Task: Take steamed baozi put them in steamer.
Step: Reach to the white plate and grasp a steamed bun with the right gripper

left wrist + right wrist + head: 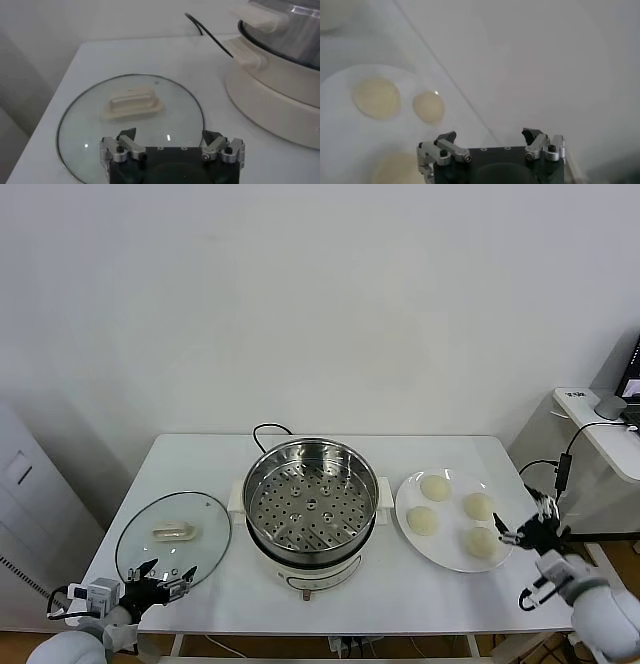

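Note:
Four cream-white baozi sit on a white plate [447,559] right of the steamer: one at the back [435,487], one at the left [422,520], one at the right [479,506], one at the front [482,542]. The steel steamer [311,506] with its perforated tray holds nothing and stands at the table's middle. My right gripper [527,530] is open and empty, just beyond the plate's right rim by the table's right edge; its wrist view shows three baozi [376,97] on the plate. My left gripper [160,577] is open and empty at the glass lid's near rim.
The round glass lid [174,538] with a cream handle [131,102] lies flat left of the steamer. A black power cord [265,430] runs behind the pot. A white side table [600,424] stands at the far right. A cabinet stands at the left.

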Robot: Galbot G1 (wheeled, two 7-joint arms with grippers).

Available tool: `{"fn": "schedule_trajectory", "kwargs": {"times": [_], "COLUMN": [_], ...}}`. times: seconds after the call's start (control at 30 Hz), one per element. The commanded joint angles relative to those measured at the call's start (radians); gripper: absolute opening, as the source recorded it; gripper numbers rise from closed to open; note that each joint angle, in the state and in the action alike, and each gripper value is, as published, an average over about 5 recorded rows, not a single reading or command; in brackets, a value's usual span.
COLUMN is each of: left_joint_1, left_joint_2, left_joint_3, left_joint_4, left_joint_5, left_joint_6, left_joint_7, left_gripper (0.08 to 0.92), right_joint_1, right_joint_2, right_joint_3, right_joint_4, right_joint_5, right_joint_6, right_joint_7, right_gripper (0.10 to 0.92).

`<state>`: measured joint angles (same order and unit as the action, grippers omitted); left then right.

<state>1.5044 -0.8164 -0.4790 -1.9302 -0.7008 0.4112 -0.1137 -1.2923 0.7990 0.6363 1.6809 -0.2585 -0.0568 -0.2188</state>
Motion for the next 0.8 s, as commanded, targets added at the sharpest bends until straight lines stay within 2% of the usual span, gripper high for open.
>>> {"fn": "schedule_trajectory", "kwargs": {"times": [0.03, 0.2, 0.33, 0.6, 0.8], "left_joint_1": [-0.011, -0.026, -0.032, -0.034, -0.034], "left_joint_2": [-0.007, -0.012, -0.015, -0.006, -0.012], "left_joint_3": [0.004, 0.008, 0.009, 0.007, 0.006], "left_joint_4": [0.004, 0.017, 0.031, 0.035, 0.022], "left_joint_5": [0.014, 0.036, 0.050, 0.046, 0.046], "left_joint_6": [0.005, 0.010, 0.009, 0.013, 0.026], "left_joint_7": [-0.001, -0.005, -0.006, -0.007, -0.012], "left_gripper": [0.823, 0.823, 0.823, 0.823, 0.823], "right_joint_1": [0.388, 0.627, 0.836, 1.195, 1.363], "right_joint_2": [-0.157, -0.226, -0.224, -0.121, -0.011], "right_joint_3": [-0.258, -0.490, -0.676, -1.023, -1.196], "right_joint_4": [-0.207, -0.348, -0.467, -0.697, -0.854], "right_joint_5": [-0.091, 0.009, 0.074, 0.146, 0.137], "right_joint_6": [0.063, 0.085, 0.120, 0.171, 0.205], "right_joint_7": [-0.227, -0.379, -0.490, -0.689, -0.880], "right_gripper": [0.823, 0.823, 0.823, 0.823, 0.823]}}
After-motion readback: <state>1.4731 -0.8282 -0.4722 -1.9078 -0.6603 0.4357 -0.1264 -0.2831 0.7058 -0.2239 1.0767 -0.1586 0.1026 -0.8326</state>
